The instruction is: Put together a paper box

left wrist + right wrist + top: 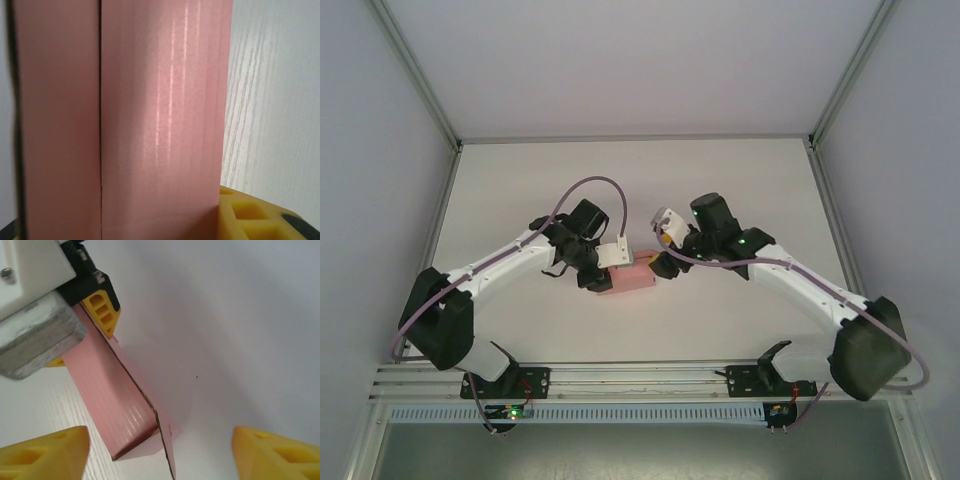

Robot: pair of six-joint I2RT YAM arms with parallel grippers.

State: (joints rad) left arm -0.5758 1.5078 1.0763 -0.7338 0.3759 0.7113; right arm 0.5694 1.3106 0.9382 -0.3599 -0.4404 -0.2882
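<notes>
The paper box (632,278) is a folded pink card box held up above mid-table between the two arms. My left gripper (604,272) is shut on its left end. In the left wrist view the box (160,115) stands right in front of the lens, with a yellow fingertip (250,216) against its right side. My right gripper (664,264) is at the box's right end. In the right wrist view its yellow fingertips (45,450) stand wide apart, clear of the box (112,390). A loose flap (168,442) sticks out from that end. The left gripper's finger (102,312) presses on the box's far part.
The white table (720,180) lies inside a frame with grey walls on both sides. A metal rail (640,375) with both arm bases runs along the near edge. Purple cables loop over both arms.
</notes>
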